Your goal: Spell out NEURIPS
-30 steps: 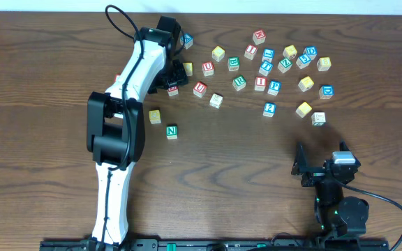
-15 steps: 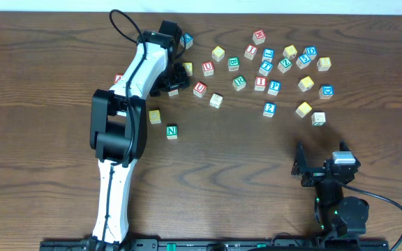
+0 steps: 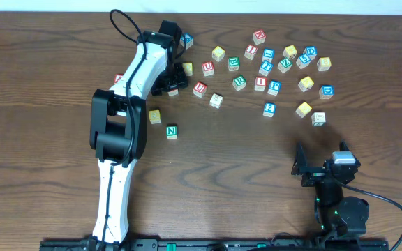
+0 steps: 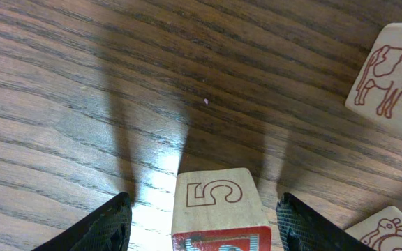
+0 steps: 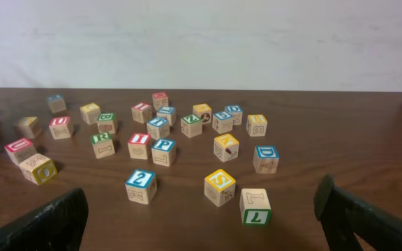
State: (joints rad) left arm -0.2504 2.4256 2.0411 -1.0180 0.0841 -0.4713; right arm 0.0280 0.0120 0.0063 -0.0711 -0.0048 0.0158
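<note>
My left gripper [image 3: 172, 84] reaches to the far left of the scattered cubes. Its jaws stand open on either side of a red-faced cube [image 4: 218, 209] with a 5 on its side, a gap showing on both sides. The cube's top letter is unreadable. The green N cube [image 3: 172, 130] sits alone nearer the front, a yellow cube [image 3: 155, 116] beside it. A red U [image 3: 199, 88], green R [image 3: 239, 82], red I [image 3: 259, 83] and blue P [image 3: 274, 87] lie in a loose row. The yellow S cube [image 5: 219, 185] sits ahead of my open, empty right gripper [image 5: 201, 223].
Several other lettered cubes are scattered along the back [image 3: 285, 59]. The yellow S cube and a green-faced cube [image 5: 255, 207] lie closest to my right gripper. A cow-printed cube [image 4: 389, 77] stands just right of the left fingers.
The left arm has lowered slightly over the red-faced cube. The right arm has not moved.
</note>
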